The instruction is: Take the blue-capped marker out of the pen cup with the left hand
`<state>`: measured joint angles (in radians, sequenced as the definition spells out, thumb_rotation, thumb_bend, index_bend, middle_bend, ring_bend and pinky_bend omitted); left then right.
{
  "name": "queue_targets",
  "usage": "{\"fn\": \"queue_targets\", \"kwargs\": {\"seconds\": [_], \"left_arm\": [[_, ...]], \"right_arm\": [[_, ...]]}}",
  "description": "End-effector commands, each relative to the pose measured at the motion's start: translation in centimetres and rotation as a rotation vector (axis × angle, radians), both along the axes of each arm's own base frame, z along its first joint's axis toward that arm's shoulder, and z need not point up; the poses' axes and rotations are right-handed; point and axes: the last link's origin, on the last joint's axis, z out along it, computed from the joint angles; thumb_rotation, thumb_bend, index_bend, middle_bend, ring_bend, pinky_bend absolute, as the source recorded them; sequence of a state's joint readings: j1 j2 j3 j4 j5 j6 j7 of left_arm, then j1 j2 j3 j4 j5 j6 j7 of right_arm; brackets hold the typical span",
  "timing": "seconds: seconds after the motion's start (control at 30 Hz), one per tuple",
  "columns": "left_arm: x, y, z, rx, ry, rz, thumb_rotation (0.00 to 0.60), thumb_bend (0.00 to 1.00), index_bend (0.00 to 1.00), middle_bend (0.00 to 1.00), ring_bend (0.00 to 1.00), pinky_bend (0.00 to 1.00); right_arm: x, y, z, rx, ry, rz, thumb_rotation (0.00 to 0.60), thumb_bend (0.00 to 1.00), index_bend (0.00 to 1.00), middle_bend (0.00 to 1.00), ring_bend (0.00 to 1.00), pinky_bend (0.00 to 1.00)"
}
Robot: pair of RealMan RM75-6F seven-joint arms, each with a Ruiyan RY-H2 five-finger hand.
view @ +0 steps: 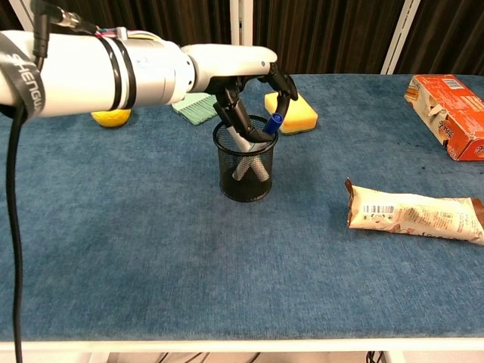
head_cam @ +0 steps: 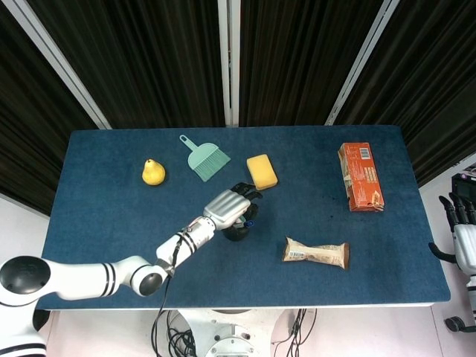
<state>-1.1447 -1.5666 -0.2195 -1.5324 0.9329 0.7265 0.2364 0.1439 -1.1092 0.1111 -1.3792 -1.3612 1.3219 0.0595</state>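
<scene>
A black mesh pen cup stands mid-table, also visible in the head view as the cup. A marker with a white body leans in it, its blue cap poking above the rim on the right. My left hand hovers over the cup with its dark fingers curled down around the marker's upper end, pinching it just below the cap. From above, the left hand covers most of the cup. My right hand hangs off the table's right edge, fingers apart, holding nothing.
A yellow sponge lies just behind the cup. A teal dustpan brush and a yellow pear sit back left. An orange box lies far right, and a wrapped snack bar lies front right.
</scene>
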Motion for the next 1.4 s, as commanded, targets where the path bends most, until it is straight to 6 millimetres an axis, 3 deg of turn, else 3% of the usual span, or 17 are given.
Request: {"fn": "queue_targets", "kwargs": {"seconds": [0.03, 0.37, 0.67, 0.9, 1.13, 1.4], "left_arm": [[0.1, -0.2, 1.0, 0.018, -0.016, -0.001, 0.6, 0.37, 0.61, 0.15, 0.0, 0.05], [0.8, -1.6, 5.4, 0.066, -0.067, -0.023, 0.6, 0.37, 0.63, 0.17, 0.0, 0.06], [1.1, -3.5, 12.0, 0.171, -0.128, -0.062, 0.6, 0.37, 0.63, 0.19, 0.0, 0.07], [-0.4, -3.7, 16.5, 0.266, -0.123, -0.036, 0.6, 0.37, 0.63, 0.2, 0.0, 0.07], [-4.4, -2.0, 17.2, 0.28, -0.107, 0.095, 0.6, 0.37, 0.63, 0.2, 0.0, 0.07], [-9.0, 0.6, 15.3, 0.241, -0.096, 0.215, 0.6, 0.38, 0.63, 0.2, 0.0, 0.07]], "right_arm": [[0.1, 0.0, 0.0, -0.001, 0.001, 0.003, 0.6, 0.14, 0.0, 0.0, 0.0, 0.0], [1.0, 0.1, -0.2, -0.005, 0.011, 0.027, 0.6, 0.14, 0.0, 0.0, 0.0, 0.0], [1.9, 0.0, -0.4, -0.007, 0.021, 0.043, 0.6, 0.14, 0.0, 0.0, 0.0, 0.0], [2.3, 0.0, -0.9, 0.003, 0.025, 0.052, 0.6, 0.14, 0.0, 0.0, 0.0, 0.0], [2.4, 0.1, -1.1, 0.008, 0.033, 0.054, 0.6, 0.14, 0.0, 0.0, 0.0, 0.0], [2.6, -0.1, -1.1, 0.007, 0.039, 0.049, 0.6, 0.14, 0.0, 0.0, 0.0, 0.0]]}}
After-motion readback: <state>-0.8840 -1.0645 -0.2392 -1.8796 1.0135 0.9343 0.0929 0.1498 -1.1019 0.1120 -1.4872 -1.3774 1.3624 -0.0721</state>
